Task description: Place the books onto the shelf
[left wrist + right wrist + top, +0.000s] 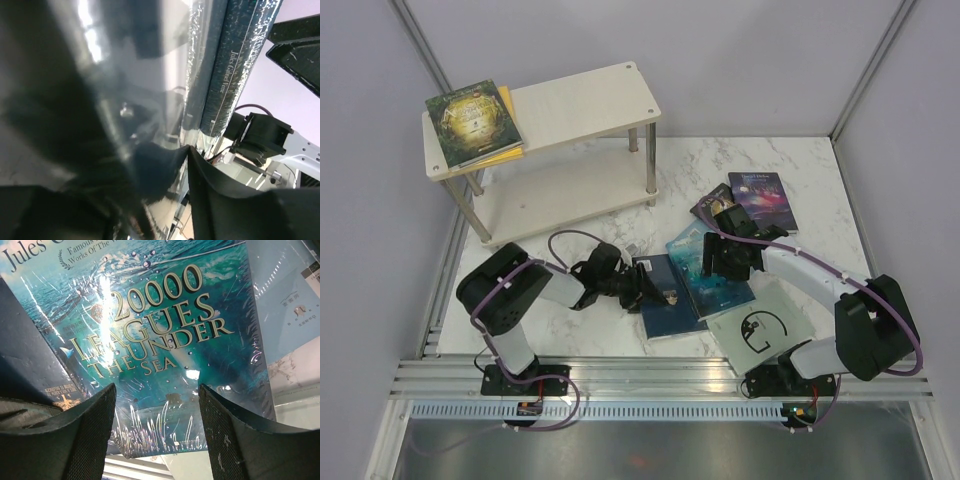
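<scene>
On the shelf [590, 100], the top board carries a green book [472, 120] lying on a yellow one [501, 153]. On the table lie a navy book [670, 305], a teal ocean book [720, 280], a pale grey "G" book [765, 330], a purple galaxy book [770, 200] and a black book [712, 205] partly under the right arm. My left gripper [642, 285] [172, 155] sits at the navy book's [75, 100] left edge, its jaws blurred. Over the teal book [165, 330] my right gripper [725, 255] [157, 390] hangs open, with nothing between its fingers.
The shelf's lower board [570, 190] is bare. Metal frame posts and pale walls close in the table on the left, right and back. A slotted aluminium rail [650, 375] runs along the near edge by the arm bases.
</scene>
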Robot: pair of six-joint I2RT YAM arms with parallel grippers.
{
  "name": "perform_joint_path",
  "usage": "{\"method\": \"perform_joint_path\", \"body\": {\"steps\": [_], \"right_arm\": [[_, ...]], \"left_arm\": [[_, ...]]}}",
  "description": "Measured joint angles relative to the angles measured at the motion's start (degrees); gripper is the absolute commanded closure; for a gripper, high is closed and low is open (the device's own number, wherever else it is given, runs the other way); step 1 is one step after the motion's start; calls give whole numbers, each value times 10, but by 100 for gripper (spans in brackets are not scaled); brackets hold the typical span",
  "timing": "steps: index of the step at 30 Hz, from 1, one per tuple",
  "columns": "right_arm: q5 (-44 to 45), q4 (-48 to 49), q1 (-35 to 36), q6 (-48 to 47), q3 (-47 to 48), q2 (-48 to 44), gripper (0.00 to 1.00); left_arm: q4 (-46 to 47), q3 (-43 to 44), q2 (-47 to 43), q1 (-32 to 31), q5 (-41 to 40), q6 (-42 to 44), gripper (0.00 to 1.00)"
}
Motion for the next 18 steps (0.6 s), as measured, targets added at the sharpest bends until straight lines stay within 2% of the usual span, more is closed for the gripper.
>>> {"method": "perform_joint_path", "body": {"steps": [1, 2, 3, 5, 9, 14, 18], "right_arm": [[-1, 0, 0, -1, 0, 0, 29], [-1, 0, 0, -2, 0, 0, 29], [-1, 0, 0, -3, 0, 0, 29], [-1, 2, -1, -5, 0, -3, 29], [-9, 14, -3, -5, 0, -5, 23], [-47, 24, -3, -5, 13, -1, 7], [-113, 25, 3, 7, 23, 2, 5]], "left_arm": [[4, -4, -1, -2, -8, -2, 64], [6, -7, -5, -1, -12, -5, 87], [7, -9, -13, -1, -12, -12, 98], [10, -3, -42, -1, -13, -20, 98], [-80, 17, -84, -11, -51, -11, 98], [-268, 48, -189, -5, -112, 35, 98], [-436, 66, -311, 20, -150, 90, 98]]}}
